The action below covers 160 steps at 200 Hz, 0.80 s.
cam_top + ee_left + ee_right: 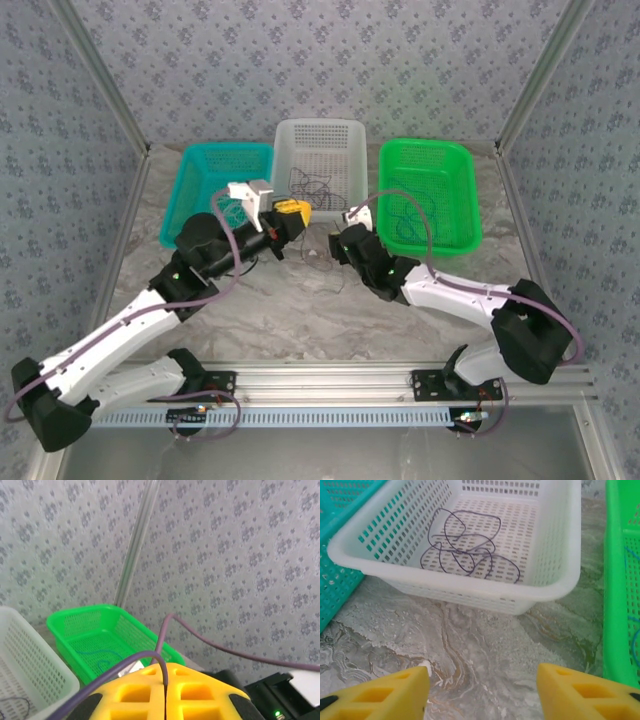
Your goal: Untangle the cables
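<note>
A loopy tangle of thin dark purple cables (465, 550) lies in the white basket (470, 582), also seen from above as cables (312, 186). My left gripper (292, 212) hovers at that basket's front rim. Its yellow fingers (135, 692) are pressed together, with a purple cable (122, 664) running into the seam between them. My right gripper (340, 243) is low over the marble table in front of the white basket. Its fingers (375, 695) stand wide apart with nothing between them. A thin blue cable (408, 222) lies in the green basket (430, 150).
The teal basket (200, 160) stands left of the white basket (320, 130), the green one to its right. Patterned walls and metal posts close in the back and sides. The right arm's thick mauve cable (240, 652) arcs across the left wrist view.
</note>
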### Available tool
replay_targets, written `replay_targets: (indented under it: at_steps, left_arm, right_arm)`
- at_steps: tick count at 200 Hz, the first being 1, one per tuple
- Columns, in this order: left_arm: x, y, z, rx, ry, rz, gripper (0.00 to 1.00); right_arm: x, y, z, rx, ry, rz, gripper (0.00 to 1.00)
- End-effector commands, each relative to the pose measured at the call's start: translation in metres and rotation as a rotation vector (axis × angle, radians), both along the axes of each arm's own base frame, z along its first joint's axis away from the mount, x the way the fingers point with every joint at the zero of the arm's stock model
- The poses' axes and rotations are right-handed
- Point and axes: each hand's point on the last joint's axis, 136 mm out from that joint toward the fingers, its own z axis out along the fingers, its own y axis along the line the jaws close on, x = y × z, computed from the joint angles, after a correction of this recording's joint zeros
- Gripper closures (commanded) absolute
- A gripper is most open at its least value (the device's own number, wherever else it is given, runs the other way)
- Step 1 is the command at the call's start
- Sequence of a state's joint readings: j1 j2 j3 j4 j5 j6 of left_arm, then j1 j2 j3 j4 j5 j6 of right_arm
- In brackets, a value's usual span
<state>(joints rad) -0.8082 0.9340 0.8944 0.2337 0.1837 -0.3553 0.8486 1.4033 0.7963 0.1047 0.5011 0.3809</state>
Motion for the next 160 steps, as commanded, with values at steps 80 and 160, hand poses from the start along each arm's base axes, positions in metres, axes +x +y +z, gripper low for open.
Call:
replay_targets:
  at_steps: [80, 160]
  left_arm:
    - [-0.003, 0.010, 0.084, -0.050, -0.197, 0.042, 0.93]
    - [0.019, 0.015, 0.097, -0.037, -0.219, 0.106, 0.93]
  right_arm:
    - [-0.024, -0.035, -0.033, -0.022, 0.090, -0.068, 0.56]
    - [-0.040, -0.058, -0.050, -0.003, 0.131, -0.115, 0.54]
